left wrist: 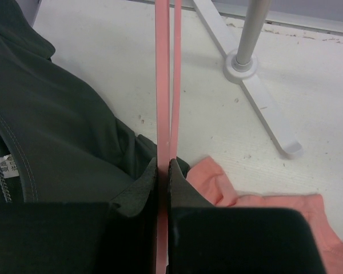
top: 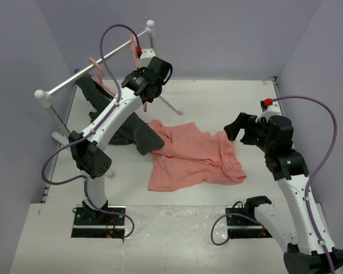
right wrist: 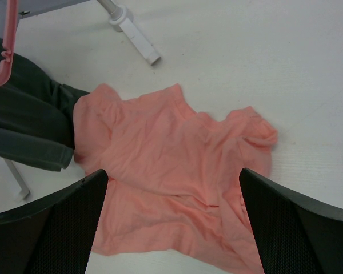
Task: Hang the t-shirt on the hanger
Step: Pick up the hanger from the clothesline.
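Note:
The salmon-pink t-shirt [top: 194, 157] lies crumpled on the white table; it also shows in the right wrist view [right wrist: 171, 165] and at the lower right of the left wrist view [left wrist: 263, 205]. My left gripper [top: 138, 80] is raised by the clothes rack and is shut on a thin pink bar of the hanger [left wrist: 163, 103], which runs straight up from between the fingertips of the gripper [left wrist: 163, 162]. In the top view the hanger's pink top [top: 134, 41] shows by the rod. My right gripper [top: 235, 128] is open and empty, above the shirt's right side, as its own view [right wrist: 174, 174] shows.
A white clothes rack rod [top: 97, 65] crosses the back left, with its foot [left wrist: 263, 108] on the table near the shirt. A second pink hanger [top: 100, 71] carries a dark grey garment [left wrist: 57, 125] that hangs down to the table left of the shirt.

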You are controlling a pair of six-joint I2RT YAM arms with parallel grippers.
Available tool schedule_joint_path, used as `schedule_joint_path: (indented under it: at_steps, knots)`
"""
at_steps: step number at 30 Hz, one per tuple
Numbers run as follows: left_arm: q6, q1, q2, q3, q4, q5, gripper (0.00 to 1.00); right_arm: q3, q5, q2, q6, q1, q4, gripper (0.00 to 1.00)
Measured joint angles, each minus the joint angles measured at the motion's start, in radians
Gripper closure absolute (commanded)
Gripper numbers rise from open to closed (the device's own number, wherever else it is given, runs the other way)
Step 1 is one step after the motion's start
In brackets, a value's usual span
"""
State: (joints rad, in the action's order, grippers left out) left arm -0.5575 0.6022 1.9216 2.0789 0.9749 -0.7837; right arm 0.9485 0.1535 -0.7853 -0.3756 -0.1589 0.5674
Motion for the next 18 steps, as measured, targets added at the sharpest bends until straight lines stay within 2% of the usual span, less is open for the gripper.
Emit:
schedule_joint_path:
  at_steps: [10, 18]
  knots:
    - [0.0, 0.0, -0.083, -0.004, -0.003, 0.054, 1.0, 0.0, 0.0, 0.0, 0.0, 0.0, 0.0, 0.01]
    - [-0.011, 0.022, -0.328, -0.215, -0.1, 0.138, 1.0, 0.0, 0.0, 0.0, 0.0, 0.0, 0.0, 0.01]
